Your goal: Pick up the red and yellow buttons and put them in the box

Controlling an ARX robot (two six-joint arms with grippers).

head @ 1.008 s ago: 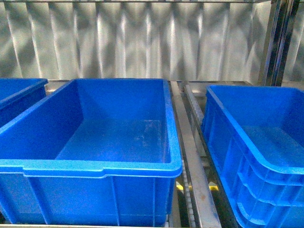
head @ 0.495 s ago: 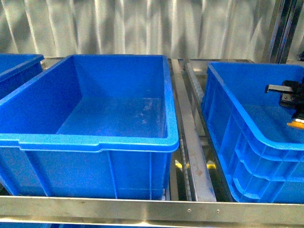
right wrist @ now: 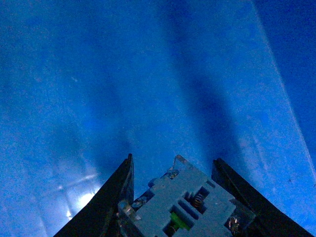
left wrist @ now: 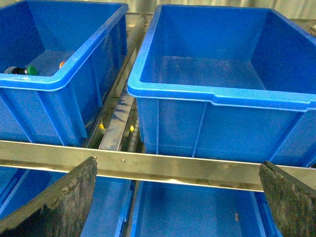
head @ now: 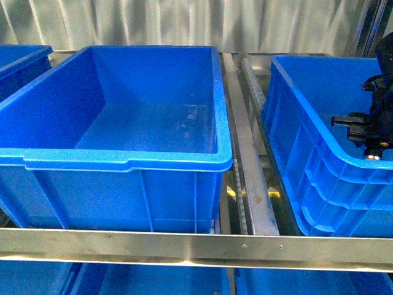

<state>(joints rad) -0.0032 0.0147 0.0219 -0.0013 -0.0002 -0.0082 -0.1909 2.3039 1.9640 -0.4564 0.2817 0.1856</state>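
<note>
Your right claw [right wrist: 173,197] is clamped on a button [right wrist: 180,207], grey terminal end facing the wrist camera, cap colour hidden. It hangs over the right blue bin [head: 307,178], beside the empty middle box [head: 129,161]. Your left claw [left wrist: 177,202] stands wide apart in front of the steel shelf rail [left wrist: 163,165]. A green-capped button [left wrist: 30,70] lies in the left bin [left wrist: 64,81].

My right tool [head: 368,132]: black, blocky housing, small bright light on its underside in the front view | right fingers [right wrist: 111,200]: dark, tapering to blunt tips | left tool [left wrist: 177,207]: two wide dark-grey fingers [left wrist: 59,200], surfaces rough and scuffed, edges worn pale.
</note>
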